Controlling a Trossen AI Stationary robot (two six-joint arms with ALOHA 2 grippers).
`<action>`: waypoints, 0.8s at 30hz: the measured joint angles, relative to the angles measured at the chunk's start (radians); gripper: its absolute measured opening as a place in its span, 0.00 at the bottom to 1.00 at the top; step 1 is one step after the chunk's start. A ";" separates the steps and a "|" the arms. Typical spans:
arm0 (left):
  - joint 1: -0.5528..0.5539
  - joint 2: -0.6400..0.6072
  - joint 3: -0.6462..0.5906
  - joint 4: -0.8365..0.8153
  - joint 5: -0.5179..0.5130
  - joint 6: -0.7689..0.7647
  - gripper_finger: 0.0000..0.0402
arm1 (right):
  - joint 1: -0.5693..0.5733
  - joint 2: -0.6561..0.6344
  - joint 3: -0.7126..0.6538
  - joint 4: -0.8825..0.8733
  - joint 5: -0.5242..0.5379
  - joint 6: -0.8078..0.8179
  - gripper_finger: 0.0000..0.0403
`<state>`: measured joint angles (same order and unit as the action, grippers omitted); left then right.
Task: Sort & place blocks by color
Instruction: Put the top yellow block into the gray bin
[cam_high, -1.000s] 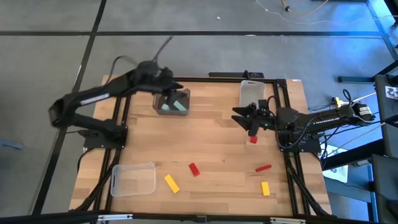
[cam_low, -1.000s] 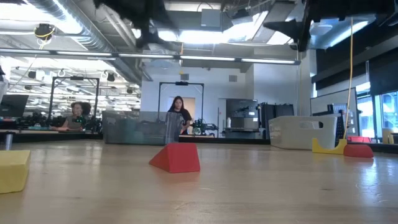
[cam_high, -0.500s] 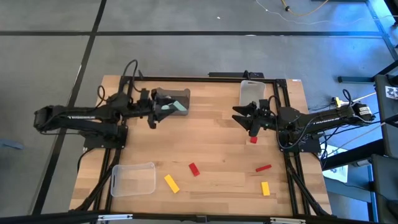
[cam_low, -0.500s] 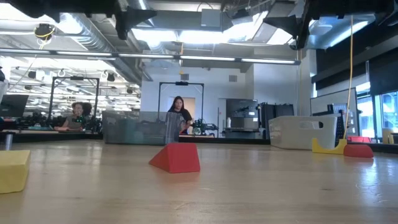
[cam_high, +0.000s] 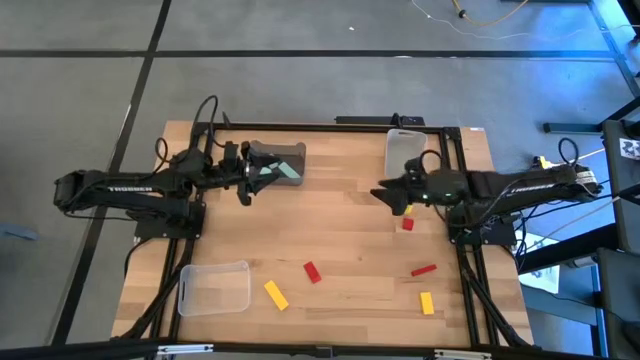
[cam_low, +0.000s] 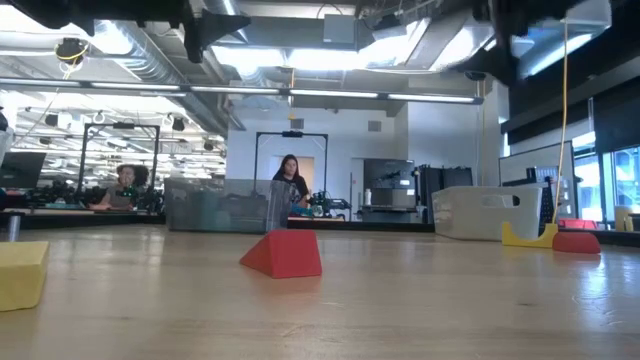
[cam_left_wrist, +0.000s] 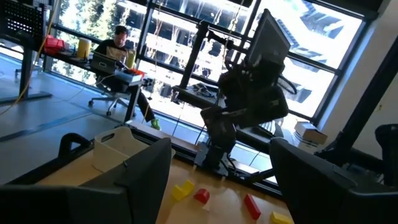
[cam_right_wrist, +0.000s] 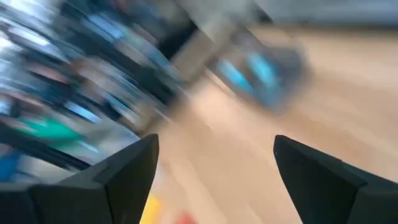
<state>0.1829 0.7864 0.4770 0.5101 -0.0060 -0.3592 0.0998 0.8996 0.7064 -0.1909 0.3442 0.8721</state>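
Wooden table (cam_high: 340, 235), red block (cam_low: 283, 254); open-plan room

My right wrist view is smeared all over: beyond my two dark fingers (cam_right_wrist: 323, 180) I make out only tan counter (cam_right_wrist: 249, 149), a bluish-green blur (cam_right_wrist: 261, 74) in the upper middle, and yellow and red smudges (cam_right_wrist: 158, 213) cut off at the bottom edge. In the low view both my arms are cropped by the top edge, though fingers of both still show there, and a yellow block (cam_low: 20, 272) is cut by the left edge. From above, the dark bin (cam_high: 277, 163) partly hides its mint contents behind my left fingers (cam_high: 245, 180).
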 joint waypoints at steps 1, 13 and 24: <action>0.000 0.000 0.000 0.000 -0.006 0.000 0.66 | -0.003 0.021 0.059 -0.177 0.002 0.063 0.79; 0.000 0.000 0.000 0.000 -0.011 -0.005 0.66 | -0.031 0.186 0.073 -0.947 -0.099 0.727 0.79; 0.000 -0.002 0.000 0.000 -0.011 -0.005 0.66 | -0.051 0.186 -0.231 -0.579 -0.081 0.944 0.77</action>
<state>0.1829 0.7841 0.4770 0.5102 -0.0174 -0.3645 0.0489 1.0851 0.4757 -0.7701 0.2632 1.8165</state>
